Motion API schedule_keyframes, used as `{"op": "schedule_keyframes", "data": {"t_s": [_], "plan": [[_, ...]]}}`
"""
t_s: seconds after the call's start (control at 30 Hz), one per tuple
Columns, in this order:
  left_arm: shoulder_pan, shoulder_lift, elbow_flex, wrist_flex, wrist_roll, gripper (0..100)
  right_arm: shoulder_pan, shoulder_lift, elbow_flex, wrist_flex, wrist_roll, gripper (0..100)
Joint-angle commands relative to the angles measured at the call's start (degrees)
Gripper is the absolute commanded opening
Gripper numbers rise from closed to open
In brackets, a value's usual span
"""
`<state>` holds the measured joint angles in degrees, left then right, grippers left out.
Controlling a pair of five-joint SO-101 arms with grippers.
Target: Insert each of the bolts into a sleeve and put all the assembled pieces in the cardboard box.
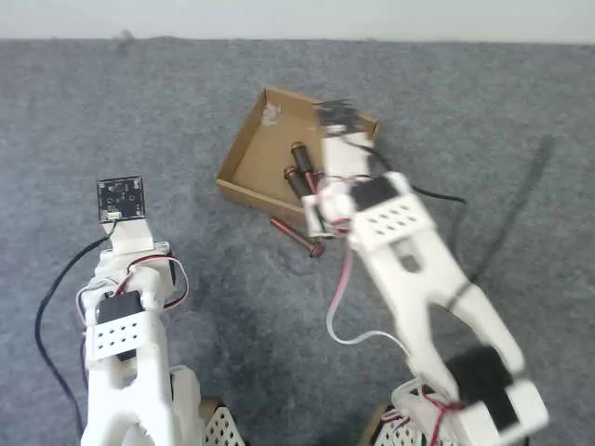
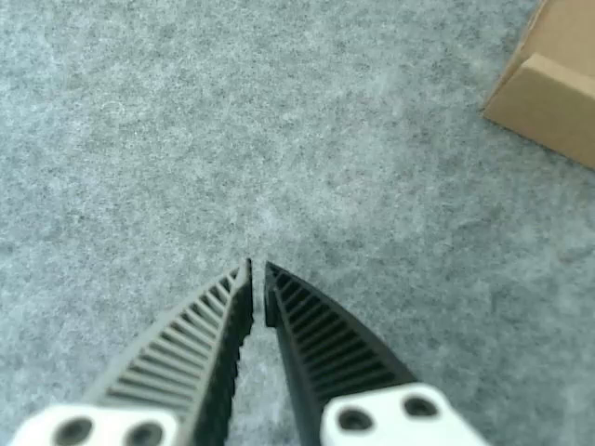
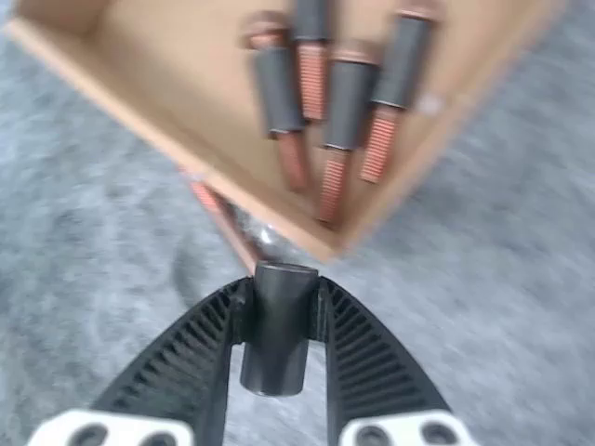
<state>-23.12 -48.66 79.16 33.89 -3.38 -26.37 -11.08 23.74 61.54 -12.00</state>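
- Left white plastic arm [image 1: 125, 353]: a housing pierced by a grid of small holes, a black servo block, and a black square circuit board [image 1: 121, 197] at its far end.
- Right white plastic arm [image 1: 418, 269]: the same perforated housing, with black servo blocks.
- Thin red, white and black cables [image 1: 340, 293] loop along both.
- Black ribbed tapering fingers [image 2: 200, 348] sit on white bases with round screw holes.

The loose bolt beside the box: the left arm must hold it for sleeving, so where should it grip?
Probably near the head end of the bolt, from above, the left gripper closing across the shank: it lies flat on the carpet, and this leaves the threads free for the sleeve in the right gripper.
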Motion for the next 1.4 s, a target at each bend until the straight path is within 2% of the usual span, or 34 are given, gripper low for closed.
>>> {"op": "schedule_keyframes", "data": {"t_s": [0.0,0.1,0.27,0.37,0.43,0.6,0.7,0.93,1.37], "plan": [[0.26,0.09,-1.27,-1.14,0.88,2,6.81,-9.54,5.54,0.66,0.97,0.6],[0.26,0.09,-1.19,-1.14,0.88,2,14.2,-12.26,12.84,-1.01,1.67,0.6],[0.26,0.09,-1.19,-1.14,0.88,2,24.75,-13.23,22.86,-8.31,13.89,0.6],[0.35,0.09,-1.19,-1.05,0.88,2,27.91,-13.23,26.29,-13.23,15.21,0.7],[0.35,0.09,-1.1,-1.05,0.88,2,28.53,-13.23,27.69,-15.08,15.3,1.5],[0.35,0.09,-1.01,-1.05,0.88,2,28.62,-13.23,28.66,-15.34,15.3,11.3],[0.26,0.09,-1.01,-1.05,0.88,2,28.79,-13.32,28.66,-15.16,15.3,8.7],[0.18,0.09,-1.01,-1.05,0.79,2,28.88,-16.48,27.69,-7.69,15.21,8.0],[0.09,0.09,-1.01,-1.05,0.44,2,28.35,-7.52,27.34,-12.62,12.57,7.8]]}}
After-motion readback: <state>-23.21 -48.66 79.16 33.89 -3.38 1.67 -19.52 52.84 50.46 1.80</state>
